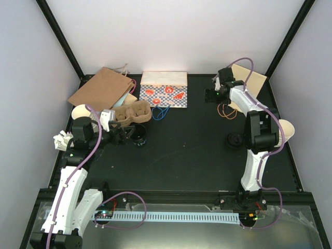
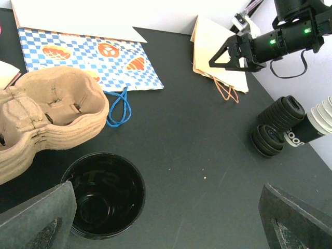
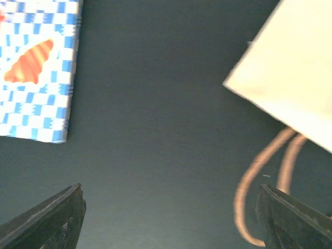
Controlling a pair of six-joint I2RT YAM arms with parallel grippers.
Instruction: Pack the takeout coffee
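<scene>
The left gripper (image 2: 166,218) is hovering with its fingers spread wide. The coffee cup (image 2: 104,194) is standing upright just ahead of it, off-centre toward the cardboard carrier (image 2: 46,114), which is crowding that side. The other side is lying open. The right gripper (image 3: 168,218), also spread, is hanging far off beside a cream bag (image 3: 290,67).

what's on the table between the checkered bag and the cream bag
Nothing: the right wrist view shows bare table between the checkered bag and the cream bag, with the open right gripper above it.
</scene>
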